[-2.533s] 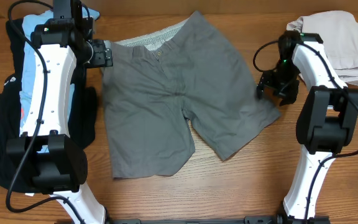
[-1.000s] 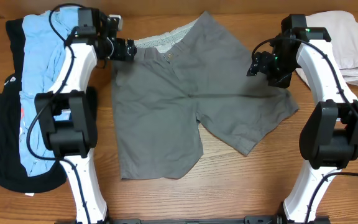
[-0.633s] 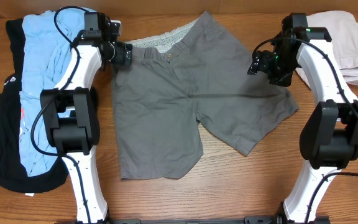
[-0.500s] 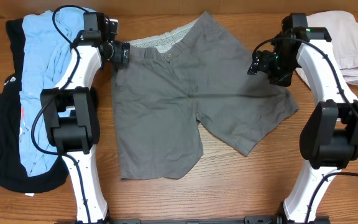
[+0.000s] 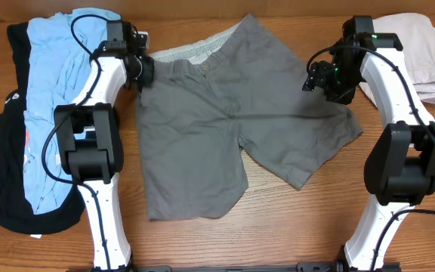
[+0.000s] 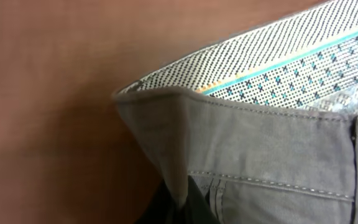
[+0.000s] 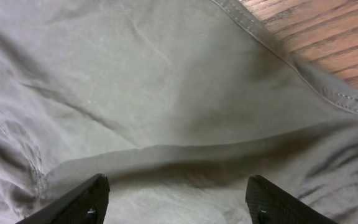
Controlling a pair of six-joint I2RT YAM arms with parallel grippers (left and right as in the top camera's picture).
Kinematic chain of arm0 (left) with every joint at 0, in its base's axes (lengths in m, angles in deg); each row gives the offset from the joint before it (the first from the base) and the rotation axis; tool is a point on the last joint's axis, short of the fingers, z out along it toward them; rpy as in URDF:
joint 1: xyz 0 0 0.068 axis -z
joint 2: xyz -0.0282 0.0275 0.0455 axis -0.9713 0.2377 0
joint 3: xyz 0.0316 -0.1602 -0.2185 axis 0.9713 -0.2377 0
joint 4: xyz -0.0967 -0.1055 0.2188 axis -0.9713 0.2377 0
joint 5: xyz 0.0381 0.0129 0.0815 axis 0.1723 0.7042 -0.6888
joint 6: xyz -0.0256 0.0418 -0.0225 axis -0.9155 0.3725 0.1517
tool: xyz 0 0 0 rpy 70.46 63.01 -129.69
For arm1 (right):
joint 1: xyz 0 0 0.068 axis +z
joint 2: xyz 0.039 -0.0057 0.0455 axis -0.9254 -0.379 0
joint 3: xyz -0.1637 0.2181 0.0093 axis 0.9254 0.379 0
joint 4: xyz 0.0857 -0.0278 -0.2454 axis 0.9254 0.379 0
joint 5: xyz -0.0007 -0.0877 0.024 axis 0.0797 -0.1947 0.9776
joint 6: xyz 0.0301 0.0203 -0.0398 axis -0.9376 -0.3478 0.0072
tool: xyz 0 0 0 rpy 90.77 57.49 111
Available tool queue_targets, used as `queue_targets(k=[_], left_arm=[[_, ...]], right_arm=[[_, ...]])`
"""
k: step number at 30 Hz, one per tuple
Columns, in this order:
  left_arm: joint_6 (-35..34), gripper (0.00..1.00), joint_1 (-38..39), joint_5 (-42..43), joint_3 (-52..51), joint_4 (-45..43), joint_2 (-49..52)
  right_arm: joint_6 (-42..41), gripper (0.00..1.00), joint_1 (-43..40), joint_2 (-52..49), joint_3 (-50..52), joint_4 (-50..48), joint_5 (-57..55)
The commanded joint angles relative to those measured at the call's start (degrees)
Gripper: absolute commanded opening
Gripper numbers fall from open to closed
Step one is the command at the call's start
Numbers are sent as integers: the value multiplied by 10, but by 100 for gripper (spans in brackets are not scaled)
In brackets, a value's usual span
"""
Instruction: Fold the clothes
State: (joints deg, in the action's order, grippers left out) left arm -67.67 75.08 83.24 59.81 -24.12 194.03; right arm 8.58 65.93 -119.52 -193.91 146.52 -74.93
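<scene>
The grey shorts (image 5: 225, 128) lie spread flat mid-table, waistband at the top left, two legs pointing down and to the right. My left gripper (image 5: 143, 70) sits at the waistband's left corner. In the left wrist view it (image 6: 182, 202) is shut on that grey corner (image 6: 166, 124), with the pale patterned lining (image 6: 303, 68) showing behind. My right gripper (image 5: 316, 77) hovers over the shorts' right edge. Its fingers (image 7: 86, 202) stand wide apart above wrinkled grey cloth (image 7: 166, 81), holding nothing. A light-blue shirt (image 5: 51, 91) and a black garment (image 5: 6, 174) lie piled at the left.
A folded beige garment (image 5: 418, 53) rests at the back right corner, just behind the right arm. Both arm bases stand at the front edge, left (image 5: 100, 227) and right (image 5: 376, 227). Bare wooden table (image 5: 293, 219) shows in front of the shorts.
My left gripper has come down and closed onto the waistband corner, tugging it slightly. The right arm has risen a little.
</scene>
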Motion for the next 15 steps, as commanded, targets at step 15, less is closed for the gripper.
queue_targets(k=[15], left_arm=[[-82, 41, -15, -153, -4, 434, -161]], right_arm=[[-25, 78, 34, 12, -9, 50, -15]])
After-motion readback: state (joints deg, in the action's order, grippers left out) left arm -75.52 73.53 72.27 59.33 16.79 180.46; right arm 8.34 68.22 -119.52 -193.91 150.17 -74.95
